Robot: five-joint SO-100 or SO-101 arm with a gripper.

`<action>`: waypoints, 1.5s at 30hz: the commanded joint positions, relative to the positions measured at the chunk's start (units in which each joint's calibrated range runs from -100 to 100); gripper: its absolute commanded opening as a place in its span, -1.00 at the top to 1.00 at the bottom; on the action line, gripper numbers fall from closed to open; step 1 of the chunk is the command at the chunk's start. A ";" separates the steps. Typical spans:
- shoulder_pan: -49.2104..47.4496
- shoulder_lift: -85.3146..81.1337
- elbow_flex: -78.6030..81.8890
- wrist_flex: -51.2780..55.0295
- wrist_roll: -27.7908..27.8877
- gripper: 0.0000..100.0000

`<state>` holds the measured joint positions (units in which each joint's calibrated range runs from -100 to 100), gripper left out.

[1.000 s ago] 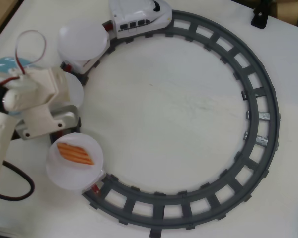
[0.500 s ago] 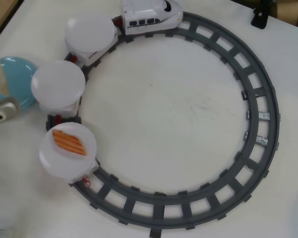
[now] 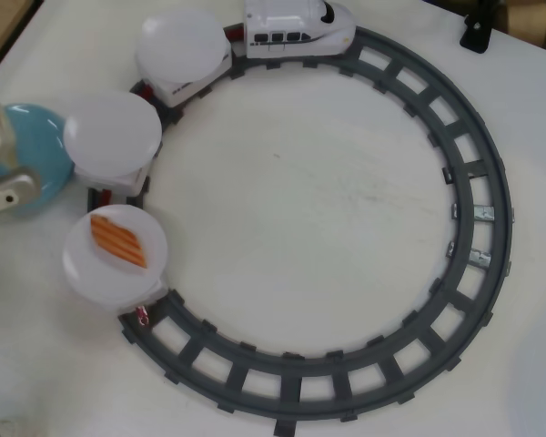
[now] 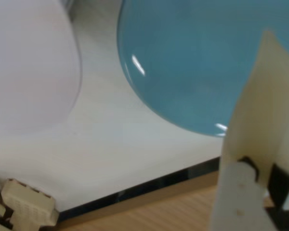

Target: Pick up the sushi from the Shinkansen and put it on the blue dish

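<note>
At the far left edge of the overhead view the cream-coloured gripper reaches in over the blue dish, covering the dish's left part; only a piece of it shows, so I cannot tell how far its jaws stand apart or whether it has hold of anything. In the wrist view one pale finger stands upright at the right, with the blue dish filling the top behind it, the white bench below, and the bench's dark edge running across the bottom. Just right of the dish in the overhead view sits a bare round white plate, and below it a second white plate carries the sushi, an orange striped piece lying toward the plate's upper half. A third white plate rides higher up and further right, also bare. Right of that, at the top, is the Shinkansen, nose pointing right, on the grey ring track, which sweeps round the right side and back along the bottom. A dark object stands at the top right corner, possibly a clamp.
</note>
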<state>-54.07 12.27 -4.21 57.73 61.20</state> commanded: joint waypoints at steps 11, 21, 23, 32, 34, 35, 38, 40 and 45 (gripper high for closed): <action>-0.16 1.46 -2.19 -2.32 -0.32 0.70; 0.72 0.13 -5.17 2.95 -0.43 0.32; 1.25 -1.28 -7.42 6.35 -1.16 0.31; 0.63 -5.01 -22.39 29.02 -11.25 0.31; 0.55 -4.68 -26.18 33.52 -14.91 0.31; 0.55 -4.52 -27.89 35.90 -17.01 0.31; 0.19 -4.35 -31.05 41.59 -23.02 0.31; -0.34 -4.60 -31.86 41.50 -27.68 0.31; 0.10 -5.18 -31.32 41.50 -38.24 0.33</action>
<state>-54.47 10.75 -32.75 98.24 29.07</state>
